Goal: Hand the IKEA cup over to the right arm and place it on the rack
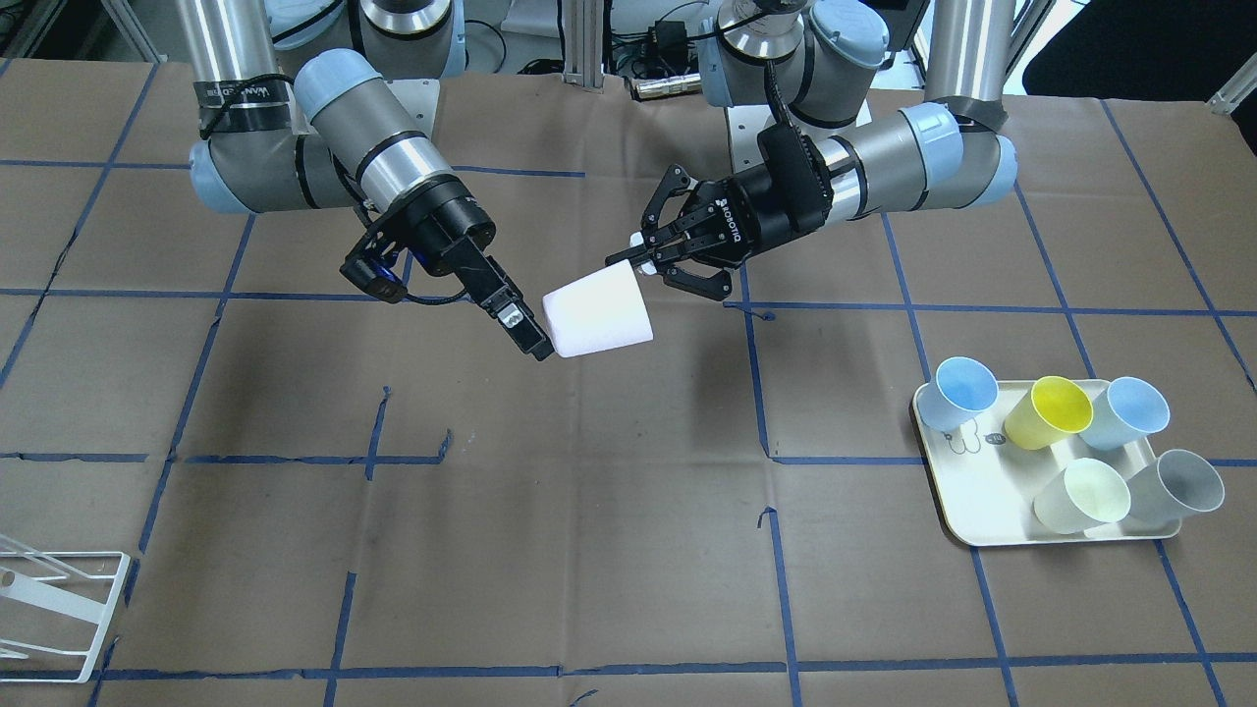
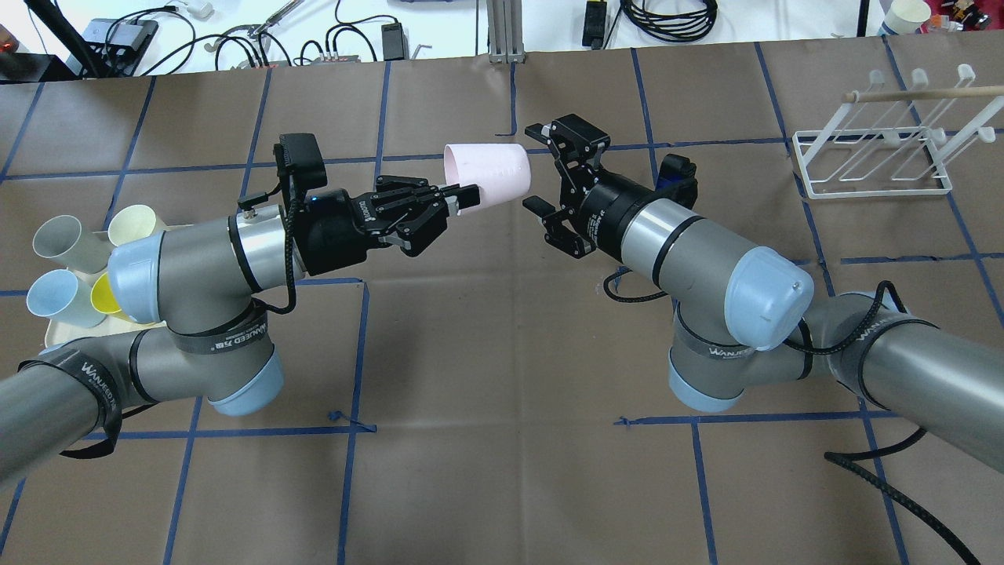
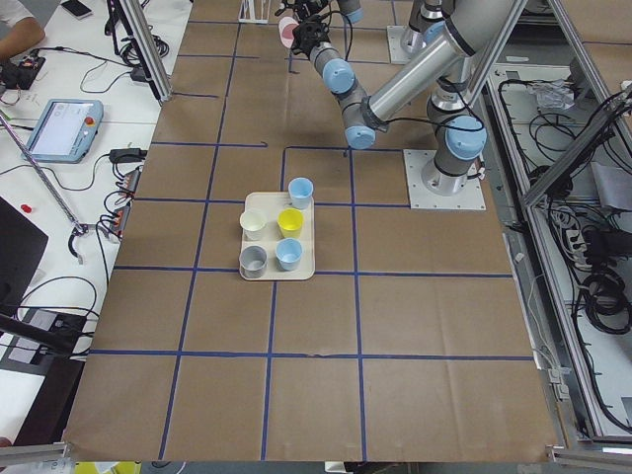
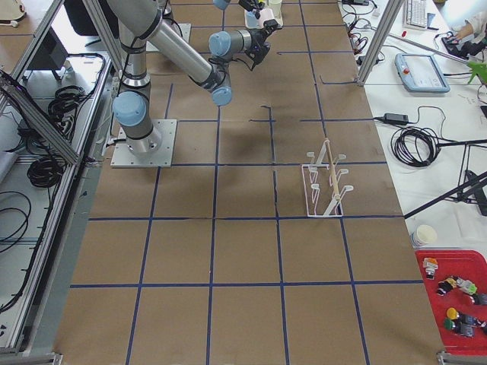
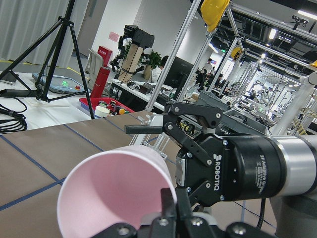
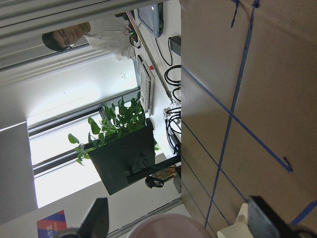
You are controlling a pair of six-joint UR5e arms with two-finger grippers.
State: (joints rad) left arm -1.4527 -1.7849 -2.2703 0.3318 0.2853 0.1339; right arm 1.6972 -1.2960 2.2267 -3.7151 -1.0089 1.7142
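A pale pink cup [image 2: 488,176] hangs on its side in mid-air over the table's middle. My left gripper [image 2: 464,196] is shut on its rim, one finger inside the mouth; the left wrist view shows the cup [image 5: 111,196] close up. My right gripper [image 2: 535,166] is open, its two fingers flanking the cup's base without closing on it. In the front view the cup [image 1: 599,314] sits between the left gripper [image 1: 636,259] and the right gripper [image 1: 530,334]. The right wrist view shows open fingers [image 6: 97,218] and the cup's base [image 6: 168,229]. The white wire rack [image 2: 871,169] stands far right.
A cream tray [image 1: 967,511] holds several cups, blue [image 1: 964,388], yellow [image 1: 1056,410] and grey [image 1: 1183,483], on the robot's left side. The rack also shows in the front view [image 1: 59,609] and the right side view [image 4: 323,186]. Brown paper with blue tape lines covers the table.
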